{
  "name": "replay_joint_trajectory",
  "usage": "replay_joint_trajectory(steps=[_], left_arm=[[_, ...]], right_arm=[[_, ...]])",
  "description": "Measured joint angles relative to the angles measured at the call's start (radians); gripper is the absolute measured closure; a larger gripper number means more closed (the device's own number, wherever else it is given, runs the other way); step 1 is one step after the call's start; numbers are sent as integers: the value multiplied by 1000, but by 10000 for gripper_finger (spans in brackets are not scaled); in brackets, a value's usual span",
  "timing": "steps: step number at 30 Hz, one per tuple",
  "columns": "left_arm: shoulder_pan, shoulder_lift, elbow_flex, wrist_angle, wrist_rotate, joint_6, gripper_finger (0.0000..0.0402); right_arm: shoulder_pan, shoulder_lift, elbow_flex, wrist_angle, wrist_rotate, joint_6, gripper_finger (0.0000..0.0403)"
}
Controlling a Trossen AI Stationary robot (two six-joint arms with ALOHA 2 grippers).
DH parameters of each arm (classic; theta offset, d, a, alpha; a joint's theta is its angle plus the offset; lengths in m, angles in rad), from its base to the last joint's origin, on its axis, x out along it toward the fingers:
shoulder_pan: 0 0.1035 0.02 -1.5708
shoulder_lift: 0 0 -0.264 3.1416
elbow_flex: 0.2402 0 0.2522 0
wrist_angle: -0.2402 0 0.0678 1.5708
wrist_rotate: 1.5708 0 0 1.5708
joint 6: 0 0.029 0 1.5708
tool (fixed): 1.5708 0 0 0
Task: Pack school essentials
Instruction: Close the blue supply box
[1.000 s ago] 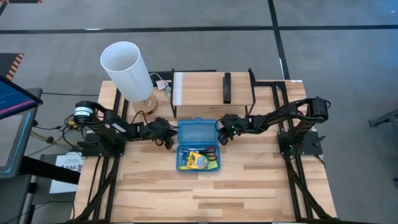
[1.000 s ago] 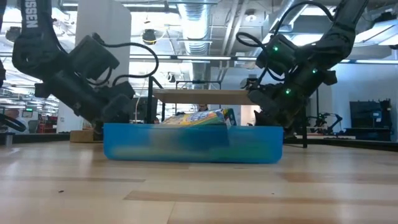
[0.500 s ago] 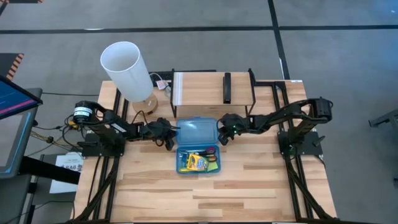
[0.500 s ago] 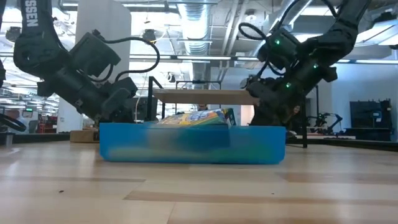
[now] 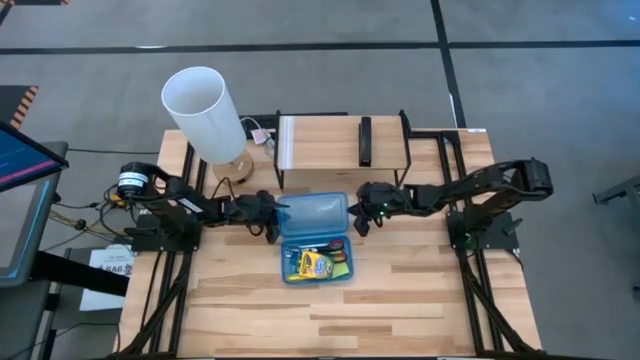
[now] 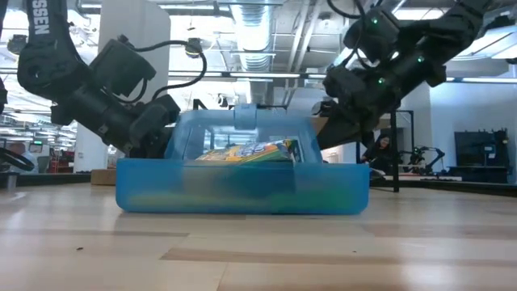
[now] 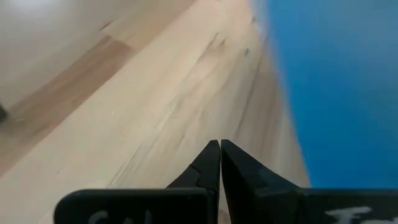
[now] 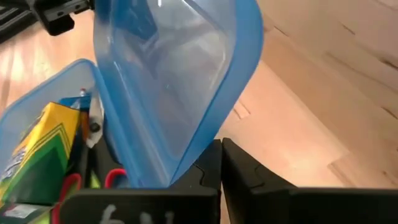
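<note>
A blue translucent case (image 5: 315,262) lies open at the table's middle. In it are a green-yellow crayon box (image 8: 37,143), red-handled scissors (image 8: 112,177) and a green pad (image 5: 342,265). Its lid (image 8: 168,81) stands tilted up from the far side (image 6: 242,129). My right gripper (image 8: 221,144) is shut at the lid's right edge (image 5: 358,222). My left gripper (image 7: 220,143) is shut, low over the table beside the lid's left edge. My right gripper meets the lid's right side edge (image 8: 208,146) at its fingertips, coming slanting down from the table's right; the fingers themselves hide the pinch. The lid is raised and tilted, still joined to the case along its far side. My left gripper's tips are right beside the lid's left edge; I cannot tell whether they touch it.
At the far left stands a white cylinder (image 5: 205,110). Behind the case is a wooden rack (image 5: 320,140) carrying a black bar (image 5: 365,140). The wooden table (image 5: 330,320) is bare toward its near edge.
My right gripper has gone up, and the lid has swung up from lying flat behind the case to standing tilted. The case's bottom half stays on the table.
</note>
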Motion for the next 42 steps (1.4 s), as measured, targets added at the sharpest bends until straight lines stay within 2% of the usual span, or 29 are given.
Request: replay_joint_trajectory(steps=[6,13,24,42], left_arm=[[-4,-48,-1,1,28,1,400],[-34,-175,0,-24,27,25,400],[-141,-360,0,-101,24,77,400],[-325,-370,0,-156,-20,69,400]], right_arm=[[30,-18,0,-5,1,-10,377],[67,-32,1,17,-1,-28,377],[119,-80,0,15,-1,-36,377],[285,-80,1,90,0,-7,377]])
